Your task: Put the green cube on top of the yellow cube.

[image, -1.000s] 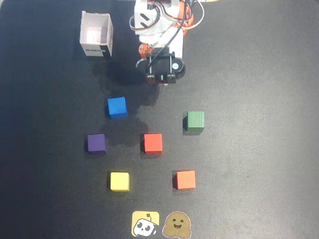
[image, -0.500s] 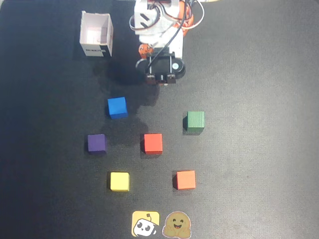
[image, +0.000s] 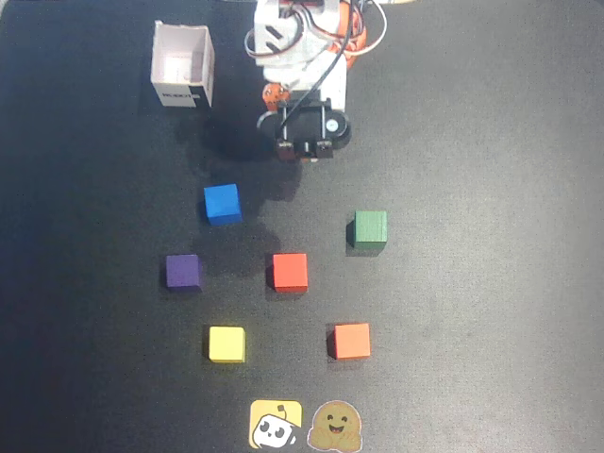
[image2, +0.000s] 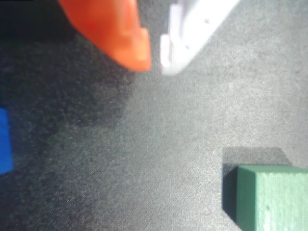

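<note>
- Hovering above the mat, our gripper has its 2 fingertips nearly touching, holding nothing.
- We see the green cube right of centre; the yellow cube lies well apart, lower left.

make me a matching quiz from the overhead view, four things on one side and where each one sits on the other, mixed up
Things:
1. small dark green cube
2. small bright yellow cube
3. open white cardboard box
4. flat brown blob-shaped sticker

Places, as the overhead view shows them:
A. upper left, beside the arm's base
B. bottom edge, right of the yellow sticker with a white face
C. right of the red cube and higher in the picture
D. bottom row of cubes, left of the orange cube

Pairs: 1-C, 2-D, 3-A, 4-B
</note>
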Robot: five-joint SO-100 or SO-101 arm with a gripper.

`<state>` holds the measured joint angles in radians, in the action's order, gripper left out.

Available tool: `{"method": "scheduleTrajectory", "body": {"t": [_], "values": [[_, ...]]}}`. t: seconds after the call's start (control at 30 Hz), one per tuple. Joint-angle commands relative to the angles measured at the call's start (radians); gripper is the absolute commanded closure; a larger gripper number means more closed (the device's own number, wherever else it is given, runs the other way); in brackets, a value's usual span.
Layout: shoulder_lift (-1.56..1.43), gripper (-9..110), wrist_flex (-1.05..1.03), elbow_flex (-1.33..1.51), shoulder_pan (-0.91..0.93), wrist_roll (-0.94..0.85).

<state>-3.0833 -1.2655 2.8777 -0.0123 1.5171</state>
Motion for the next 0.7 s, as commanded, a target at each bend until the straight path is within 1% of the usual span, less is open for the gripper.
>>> {"method": "scheduleTrajectory", "body": {"t": [0.0,0.67], "values": [[-0.009,101,-0.002,-0.005,0.005,-0.005],[-0.009,101,-0.002,-0.005,-0.008,-0.005]]}}
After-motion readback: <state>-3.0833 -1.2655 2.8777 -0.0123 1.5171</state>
